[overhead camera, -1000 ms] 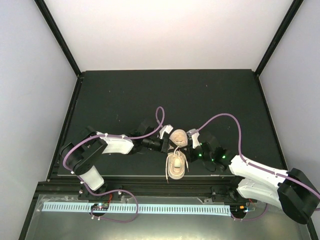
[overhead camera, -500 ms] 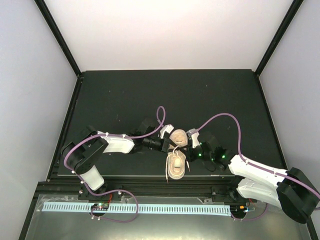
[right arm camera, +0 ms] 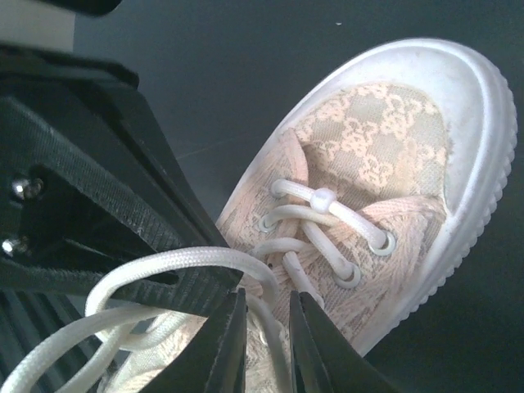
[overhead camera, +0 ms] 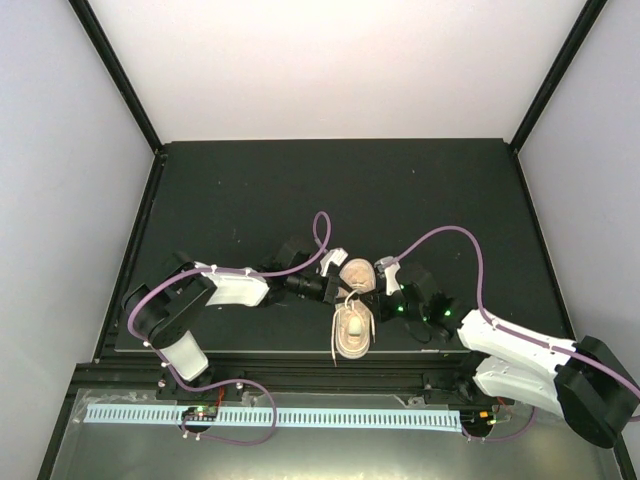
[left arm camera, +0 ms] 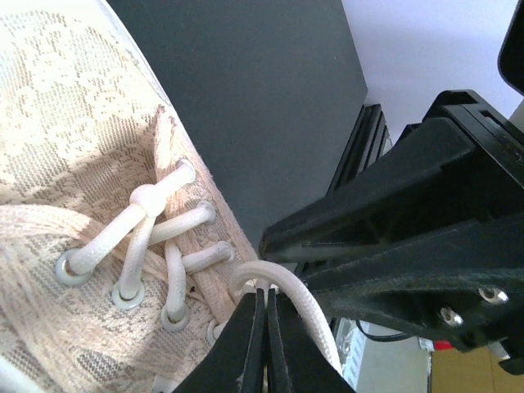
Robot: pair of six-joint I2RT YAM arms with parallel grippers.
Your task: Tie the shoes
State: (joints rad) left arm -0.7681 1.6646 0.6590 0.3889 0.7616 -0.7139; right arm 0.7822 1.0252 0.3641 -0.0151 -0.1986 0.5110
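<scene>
The left gripper [left arm camera: 262,299] has its jaws pressed together, only a hairline seam showing between the two black fingers [left arm camera: 241,344]. A loop of the cream lace [left arm camera: 286,295] arches over the fingertips and runs off down the right one; whether it is truly pinched or only lying against the tips, I cannot tell. The right gripper [right arm camera: 266,303] stands a little apart, a narrow slot between its fingers [right arm camera: 225,348], and one strand of lace runs loose through that slot, with more slack looped out to the side (nothing looks clamped there).

The sneaker [overhead camera: 353,325] sits upright on the dark table [overhead camera: 300,190], toe pointing away from the arm bases, heel close to the table's near edge, between the two grippers. Its upper is pale beige-pink fabric with a woven lace-like pattern, the toe cap smooth and whitish, the sole rim thick and rounded. The laces are round, corded, and cross through metal-ringed eyelets; a small knot sits at the topmost crossing nearest the toe.

In the left wrist view the right arm's black housing [left arm camera: 409,221] fills the space just beside the left fingers, so the two grippers are crowded over the tongue. Broad bare table lies beyond the toe and out to both sides, up to the black frame posts
</scene>
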